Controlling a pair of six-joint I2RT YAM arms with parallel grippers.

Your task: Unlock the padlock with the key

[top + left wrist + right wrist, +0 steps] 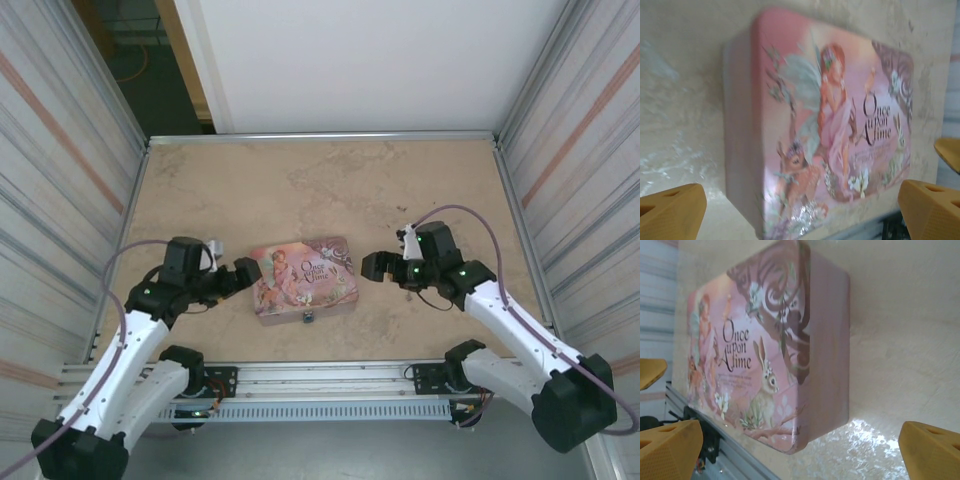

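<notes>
The tiny blue padlock (310, 317) sits at the middle of the pink tin's near side, against the table; its shackle is too small to make out. The key is out of view. My left gripper (246, 272) stands open just left of the pink tin (303, 277), its yellow fingertips (671, 214) spread wide with the tin's left end between and beyond them. At the tin's right end, my right gripper (374, 266) is also open, nothing between its fingertips (669, 450). In both wrist views the tin (830, 125) (765, 345) looms close and neither gripper touches it.
The tin lies flat on the beige stone-patterned table (320, 190). Corrugated metal walls (60, 170) close in left and right. A metal rail (320, 378) runs along the near edge, just in front of the tin and the padlock.
</notes>
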